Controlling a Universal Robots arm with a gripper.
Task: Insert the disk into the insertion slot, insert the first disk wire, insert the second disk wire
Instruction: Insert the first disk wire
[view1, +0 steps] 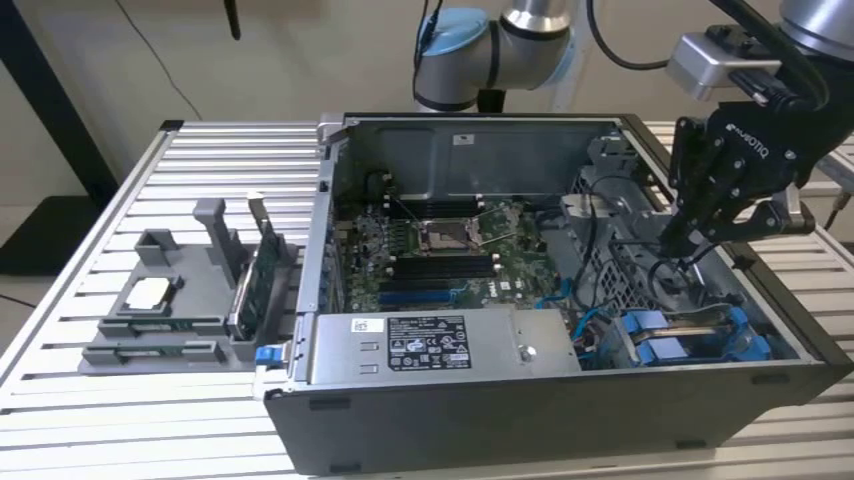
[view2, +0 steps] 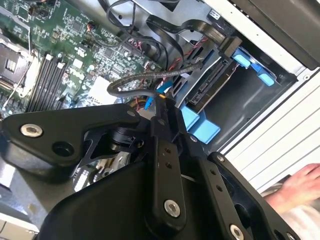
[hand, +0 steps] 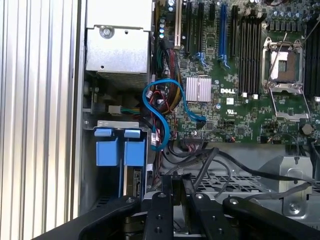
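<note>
Disk (view1: 654, 335) and gripper (view1: 687, 245) are found close together inside the computer case (view1: 534, 430). The gripper's fingers are drawn together among black wires (view2: 145, 80); whether one is pinched cannot be told. Just beside them, the disk is seated in the insertion slot (view2: 250, 100), at the case corner toward the exterior view's right. A blue cable (hand: 160, 115) is looped beside the motherboard (view1: 454, 250), and a hand (view2: 300, 182) is seen outside the case.

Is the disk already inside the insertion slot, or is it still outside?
Inside. In the second wrist view the disk, clipped in its blue carrier, sits within the walls of the insertion slot.
</note>
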